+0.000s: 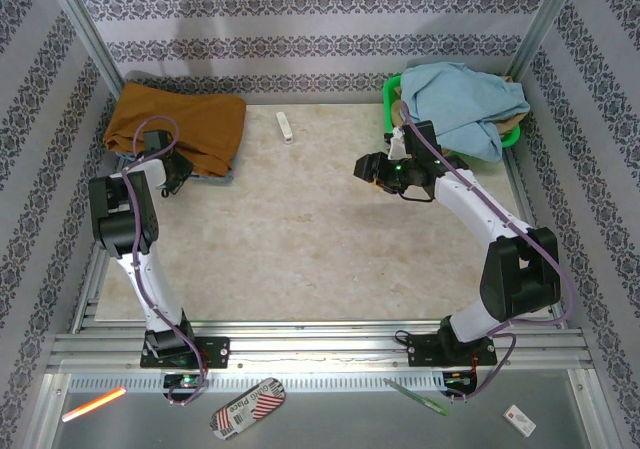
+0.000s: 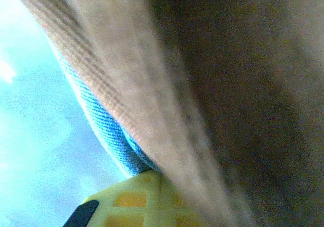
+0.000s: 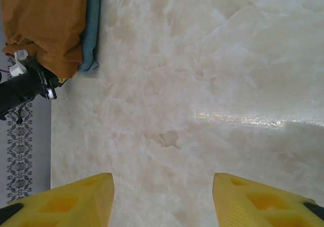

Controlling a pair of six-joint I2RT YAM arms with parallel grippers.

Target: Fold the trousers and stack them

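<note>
1. Rust-brown cotton trousers [image 1: 185,119]: folded, at the far-left corner of the pale marbled counter [image 1: 300,239], lying on a denim-blue cloth [image 2: 109,131]; apparently the stacking spot.
2. Left gripper [image 1: 180,177]: pressed together at the trousers' near edge, probably to tidy the fold; cloth caught or not, cannot tell.
3. Right gripper [image 3: 163,196]: spread, empty, hovering over bare counter, well apart from the stack, seemingly idle.
4. Green basket [image 1: 392,94]: far right, holding a pale blue garment [image 1: 460,99].
</note>
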